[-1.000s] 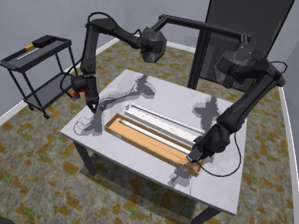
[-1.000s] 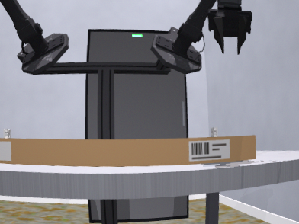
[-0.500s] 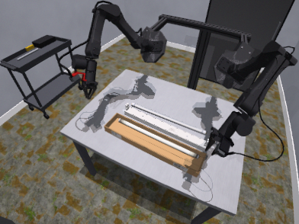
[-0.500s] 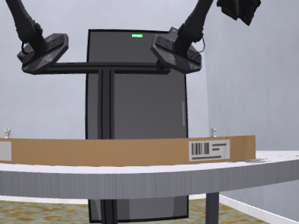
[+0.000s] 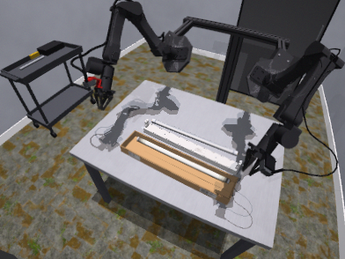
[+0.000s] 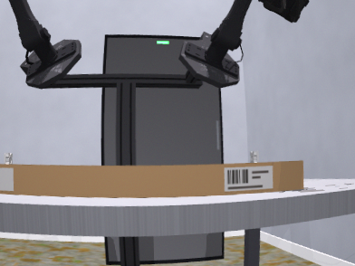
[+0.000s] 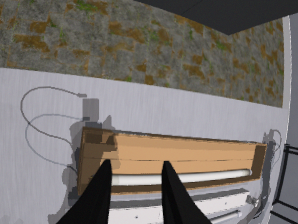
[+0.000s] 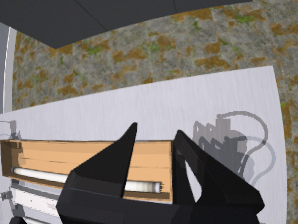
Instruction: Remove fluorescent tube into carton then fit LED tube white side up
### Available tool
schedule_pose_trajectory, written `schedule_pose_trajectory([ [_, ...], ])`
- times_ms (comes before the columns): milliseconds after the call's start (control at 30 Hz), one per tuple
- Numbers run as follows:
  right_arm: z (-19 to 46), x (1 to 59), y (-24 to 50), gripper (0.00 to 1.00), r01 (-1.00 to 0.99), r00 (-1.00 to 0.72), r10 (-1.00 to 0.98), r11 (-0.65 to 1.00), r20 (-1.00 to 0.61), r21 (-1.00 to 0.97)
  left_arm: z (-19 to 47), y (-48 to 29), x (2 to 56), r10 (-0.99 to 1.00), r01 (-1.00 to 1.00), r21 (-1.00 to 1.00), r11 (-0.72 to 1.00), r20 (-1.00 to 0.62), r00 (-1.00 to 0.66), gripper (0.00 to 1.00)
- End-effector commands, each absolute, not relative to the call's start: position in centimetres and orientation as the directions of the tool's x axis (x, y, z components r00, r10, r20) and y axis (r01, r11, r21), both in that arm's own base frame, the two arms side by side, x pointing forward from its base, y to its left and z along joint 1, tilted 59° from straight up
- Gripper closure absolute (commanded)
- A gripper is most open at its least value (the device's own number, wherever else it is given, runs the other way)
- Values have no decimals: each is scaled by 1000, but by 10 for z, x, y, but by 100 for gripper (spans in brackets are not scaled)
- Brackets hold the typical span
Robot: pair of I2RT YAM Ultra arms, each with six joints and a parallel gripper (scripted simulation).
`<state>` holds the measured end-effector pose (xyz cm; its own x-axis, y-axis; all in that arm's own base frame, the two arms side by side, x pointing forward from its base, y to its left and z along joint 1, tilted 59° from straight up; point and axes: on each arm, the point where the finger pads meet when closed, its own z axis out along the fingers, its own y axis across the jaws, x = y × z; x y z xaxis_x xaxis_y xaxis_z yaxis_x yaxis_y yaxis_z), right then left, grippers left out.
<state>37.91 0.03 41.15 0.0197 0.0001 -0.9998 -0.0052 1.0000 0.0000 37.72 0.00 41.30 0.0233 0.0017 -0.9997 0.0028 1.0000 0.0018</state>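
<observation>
Two arms reach in from the top of the top view, and each of the two grippers stands partly open, nothing between its two fingers: the left gripper (image 5: 247,166) (image 7: 136,166) near the table's right side, the right gripper (image 5: 103,106) (image 8: 156,132) at left, beyond the table edge. One carton (image 5: 178,180) (image 6: 136,181) (image 7: 172,134) (image 8: 170,170) sits flat on the one table (image 5: 169,200) (image 6: 172,219) (image 7: 42,165) (image 8: 150,107), in the middle of the frame. One white tube (image 5: 185,159) (image 7: 185,177) (image 8: 45,175) lies inside it. Behind is one light fixture (image 5: 187,143) (image 8: 35,201), with two lampholders (image 6: 8,157) (image 6: 254,156), one per end. A second long tube (image 5: 194,136) (image 7: 227,218) runs along its far side; I cannot tell whether it touches the fixture. One cart (image 5: 10,75) stands at upper left.
</observation>
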Motion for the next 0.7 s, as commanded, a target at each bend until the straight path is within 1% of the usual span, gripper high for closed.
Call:
schedule_pose_trajectory([
  [0,424,383,11,68,-41,46,7,999,-999,5,443,1,373,11,9,12,1000,-995,97,68],
  [67,427,374,6,68,-26,59,-3,1000,-998,-5,433,-6,375,5,28,7,1000,-997,78,68],
  [100,443,368,6,68,-27,100,-6,1000,-995,-9,436,-7,378,9,30,11,1000,-997,80,68],
  [133,423,379,11,68,-37,32,-6,999,-999,-7,431,-7,380,3,30,5,1000,-998,61,68],
  [200,423,379,11,68,-37,32,-6,999,-999,-7,439,-7,372,2,31,5,1000,-997,83,68],
  [233,412,387,8,68,-21,0,-7,1000,-1000,-7,431,-8,376,-4,32,-2,999,-999,54,68],
  [300,419,379,9,68,-29,22,-7,1000,-1000,-7,438,-8,374,-4,32,-1,999,-997,81,68],
  [333,414,386,8,68,-19,6,-7,1000,-1000,-7,421,-8,384,-8,32,-8,999,-1000,24,68],
  [400,415,378,8,68,-23,14,-7,1000,-1000,-7,434,-8,370,-3,32,-1,999,-998,64,68],
  [467,413,381,7,68,-16,10,-8,1000,-1000,-8,442,-8,371,-6,32,-3,999,-996,89,68],
  [500,410,381,8,68,-23,0,-8,1000,-1000,-8,442,-8,371,-5,32,-2,999,-996,89,68],
  [533,403,385,7,68,-15,-19,-8,1000,-1000,-8,431,-8,376,-8,33,-6,999,-999,51,68],
  [633,409,381,5,68,-17,0,-8,1000,-1000,-8,422,-7,377,0,29,1,1000,-999,38,68],
  [667,403,385,9,68,-27,-18,-8,1000,-1000,-8,433,-8,376,0,32,2,999,-998,60,68],
])
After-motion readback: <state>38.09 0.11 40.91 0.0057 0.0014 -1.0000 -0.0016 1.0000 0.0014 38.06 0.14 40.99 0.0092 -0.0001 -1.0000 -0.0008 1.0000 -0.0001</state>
